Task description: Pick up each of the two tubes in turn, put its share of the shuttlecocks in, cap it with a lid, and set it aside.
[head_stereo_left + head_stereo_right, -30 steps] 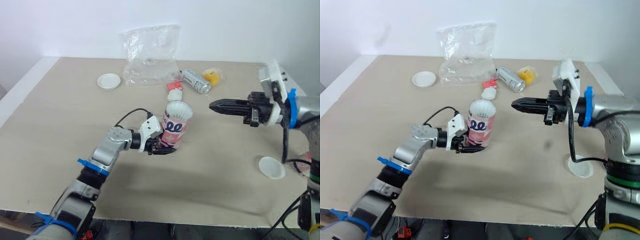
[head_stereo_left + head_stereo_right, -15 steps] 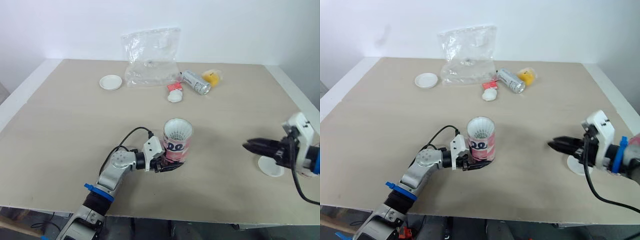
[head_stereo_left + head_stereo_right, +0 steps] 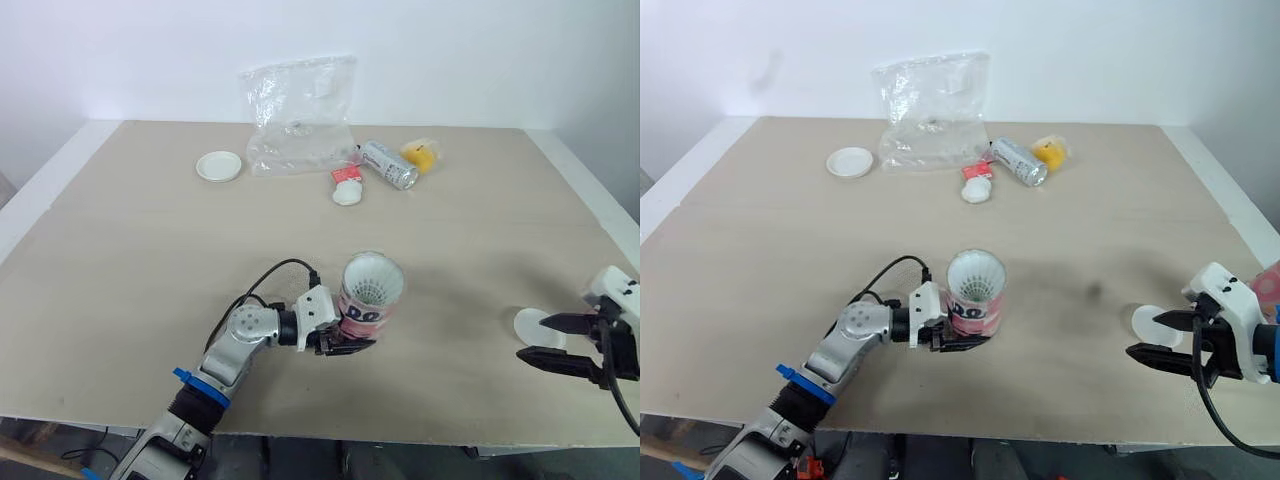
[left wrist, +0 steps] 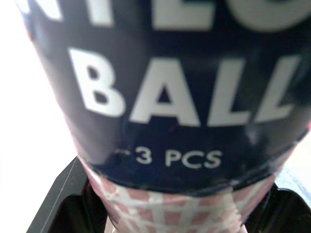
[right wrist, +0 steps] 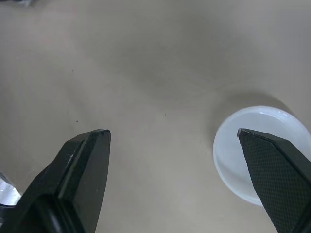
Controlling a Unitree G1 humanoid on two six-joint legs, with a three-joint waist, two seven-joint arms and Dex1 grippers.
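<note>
A pink shuttlecock tube (image 3: 368, 305) with white shuttlecock feathers showing in its open mouth is tilted above the table's near middle. My left gripper (image 3: 352, 338) is shut on its lower part; the left wrist view shows its printed side (image 4: 165, 97) close up. My right gripper (image 3: 532, 338) stands open low over the near right of the table, its fingers (image 5: 85, 167) spread wide with nothing between them. A white lid (image 5: 262, 150) lies flat just beside one fingertip. A second white lid (image 3: 218, 166) lies at the far left. A small white thing with a red patch lies at the far middle.
A crumpled clear plastic bag (image 3: 300, 115) stands at the back. A silver cylinder (image 3: 390, 165) lies on its side beside a yellow object (image 3: 422, 153). Something pink (image 3: 1270, 285) shows at the right edge. The table's front edge (image 3: 400, 435) is close below both grippers.
My right gripper went from shut to wide open while dropping back to the near right beside the lid. My left gripper carried the tube nearer and to the right, tilting it.
</note>
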